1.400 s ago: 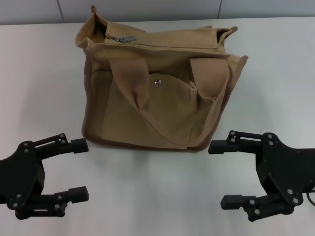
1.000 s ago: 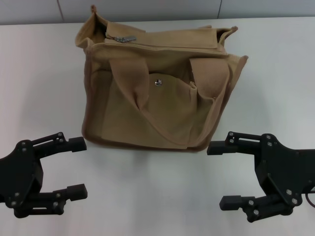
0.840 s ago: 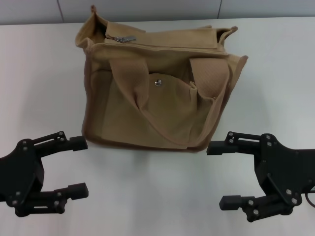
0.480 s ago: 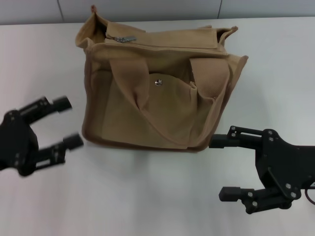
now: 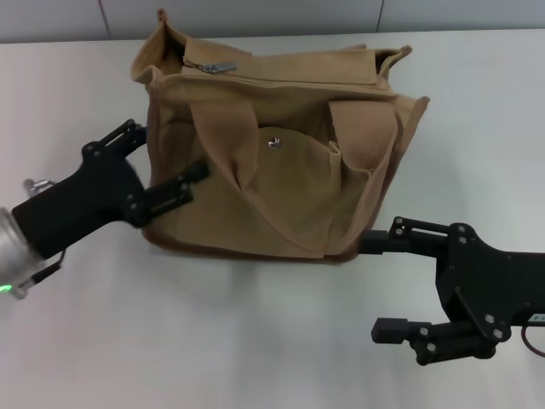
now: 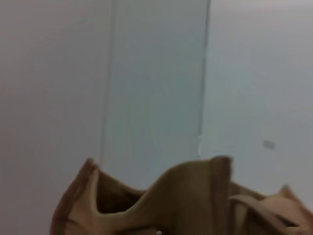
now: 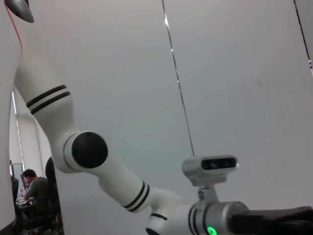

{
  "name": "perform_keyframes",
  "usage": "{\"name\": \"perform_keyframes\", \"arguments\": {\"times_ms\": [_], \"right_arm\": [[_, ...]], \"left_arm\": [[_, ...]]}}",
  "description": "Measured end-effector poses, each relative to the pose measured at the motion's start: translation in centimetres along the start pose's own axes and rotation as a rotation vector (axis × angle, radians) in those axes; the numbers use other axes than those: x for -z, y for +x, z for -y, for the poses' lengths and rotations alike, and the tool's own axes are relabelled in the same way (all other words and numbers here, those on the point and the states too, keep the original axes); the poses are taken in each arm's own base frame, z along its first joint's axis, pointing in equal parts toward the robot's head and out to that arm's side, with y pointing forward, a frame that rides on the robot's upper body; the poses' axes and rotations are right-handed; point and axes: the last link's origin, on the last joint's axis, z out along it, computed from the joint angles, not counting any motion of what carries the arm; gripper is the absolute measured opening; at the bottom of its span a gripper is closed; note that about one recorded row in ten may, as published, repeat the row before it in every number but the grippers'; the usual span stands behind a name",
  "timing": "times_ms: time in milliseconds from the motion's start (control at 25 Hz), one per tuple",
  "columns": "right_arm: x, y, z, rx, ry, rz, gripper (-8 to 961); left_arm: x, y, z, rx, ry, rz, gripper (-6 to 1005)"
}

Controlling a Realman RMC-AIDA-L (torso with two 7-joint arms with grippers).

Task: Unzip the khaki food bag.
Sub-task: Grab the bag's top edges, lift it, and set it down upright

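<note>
The white table [image 5: 477,128] carries the khaki food bag [image 5: 281,162] at its middle, upright, its zipper pull [image 5: 215,66] lying at the top left corner. The left gripper [image 5: 162,162] reaches in from the left at a slant, fingers spread, one tip in front of the bag's left front face, the other behind its left edge. The right gripper [image 5: 385,285] sits low near the bag's bottom right corner, fingers spread wide, holding nothing.

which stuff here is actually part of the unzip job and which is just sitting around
Part of the job:
- khaki food bag, standing on the table, zipper pull at its top left end
- left gripper, open, at the bag's left side

Not in use:
- right gripper, open, low by the bag's right front corner
- white table
</note>
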Motion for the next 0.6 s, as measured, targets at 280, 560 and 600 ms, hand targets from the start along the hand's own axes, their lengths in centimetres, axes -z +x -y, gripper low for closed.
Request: {"name": "perform_keyframes", "arguments": {"times_ms": [280,560,600], "right_arm": [[0.1,0.13,-0.04,-0.003,0.01,-0.001,829],[0.02,0.1,0.13,0.0,0.012,-0.005,828],[-0.03,0.12,0.21,0.0,0.014,-0.006,828]], "left_arm": [[-0.34,-0.42,0.33,-0.029,0.067,-0.019,694],[-0.17,-0.36,0.13,-0.031,0.062,-0.03,541],[-0.14,-0.32,0.1,-0.031,0.061,-0.034,512]]}}
